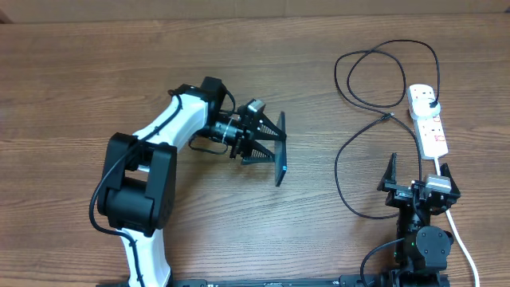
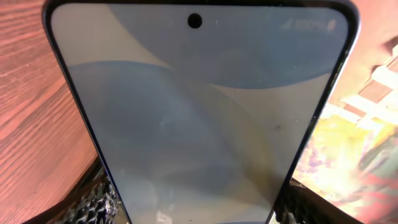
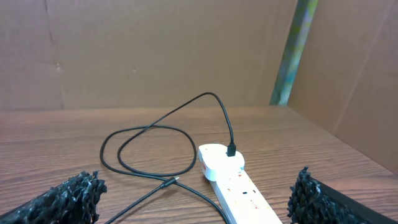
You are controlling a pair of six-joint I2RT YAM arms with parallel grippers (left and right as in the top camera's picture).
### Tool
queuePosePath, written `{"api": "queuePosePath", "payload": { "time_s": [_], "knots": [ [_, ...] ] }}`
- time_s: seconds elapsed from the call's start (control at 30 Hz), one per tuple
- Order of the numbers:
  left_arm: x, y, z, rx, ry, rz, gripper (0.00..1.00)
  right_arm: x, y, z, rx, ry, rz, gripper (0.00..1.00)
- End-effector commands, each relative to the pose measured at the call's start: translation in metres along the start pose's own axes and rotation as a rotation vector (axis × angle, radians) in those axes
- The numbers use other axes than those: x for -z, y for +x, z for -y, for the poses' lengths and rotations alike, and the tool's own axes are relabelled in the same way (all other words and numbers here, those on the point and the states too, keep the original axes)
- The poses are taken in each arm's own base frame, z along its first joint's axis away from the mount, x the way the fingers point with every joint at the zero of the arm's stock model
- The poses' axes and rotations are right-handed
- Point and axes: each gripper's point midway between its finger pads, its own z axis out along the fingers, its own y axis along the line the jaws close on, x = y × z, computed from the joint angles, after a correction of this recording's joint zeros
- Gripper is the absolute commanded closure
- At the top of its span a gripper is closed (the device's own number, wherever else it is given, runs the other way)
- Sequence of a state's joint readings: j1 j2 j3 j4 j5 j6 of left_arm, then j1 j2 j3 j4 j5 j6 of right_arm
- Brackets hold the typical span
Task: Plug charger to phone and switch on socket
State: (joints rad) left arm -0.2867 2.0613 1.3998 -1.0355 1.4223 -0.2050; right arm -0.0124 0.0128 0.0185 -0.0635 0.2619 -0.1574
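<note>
Worktop (image 1: 72, 72): carries everything, both arms over it.
Socket (image 1: 428, 119): lies just ahead of the right gripper (image 1: 418, 174), slightly to its right. It can wait.
Phone (image 2: 199, 112): up on edge, clamped in the left gripper (image 1: 279, 139) jaws.
Charger (image 1: 374, 76): loops ahead and left of the right jaws, with the adapter (image 3: 231, 149) seated in the socket's far end.
Right jaws: spread wide, empty.
Plug tip (image 1: 388, 117): loose ahead of the right jaws. Best to pinch just behind it, keep it level and line it up squarely before pushing in.
</note>
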Motion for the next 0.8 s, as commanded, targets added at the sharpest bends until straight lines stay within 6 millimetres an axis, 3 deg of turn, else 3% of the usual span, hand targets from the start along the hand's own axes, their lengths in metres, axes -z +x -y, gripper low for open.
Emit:
{"api": "queuePosePath", "payload": {
  "time_s": [0.0,0.27,0.77],
  "knots": [
    [0.012,-0.005,0.022,-0.046,0.109,0.010,0.40,0.000,0.001,-0.001,0.007,-0.004,0.006,0.00],
    [0.027,-0.013,0.028,-0.031,0.149,0.040,0.39,0.000,0.001,-0.001,0.007,-0.004,0.006,0.00],
    [0.029,-0.013,0.032,0.121,0.179,0.023,0.39,0.000,0.001,-0.001,0.007,-0.004,0.006,0.00]
  ]
}}
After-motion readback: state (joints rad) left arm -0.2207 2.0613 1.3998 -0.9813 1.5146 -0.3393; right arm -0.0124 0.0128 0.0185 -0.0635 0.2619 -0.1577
